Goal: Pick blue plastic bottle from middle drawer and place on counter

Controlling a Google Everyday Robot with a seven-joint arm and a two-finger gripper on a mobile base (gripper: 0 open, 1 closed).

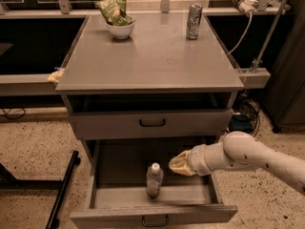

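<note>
The blue plastic bottle (154, 180), clear with a white cap, stands upright in the tray of the open middle drawer (109, 197). My gripper (174, 163) reaches in from the right on a white arm and sits just right of the bottle's cap, a small gap apart from it. The counter (152, 56) is the flat grey top of the cabinet above.
A white bowl with a green chip bag (119, 20) stands at the counter's back left. A metal drink can (193, 21) stands at the back right. A shut drawer front (152, 123) sits above the open drawer. A black bar (64, 185) leans at the left.
</note>
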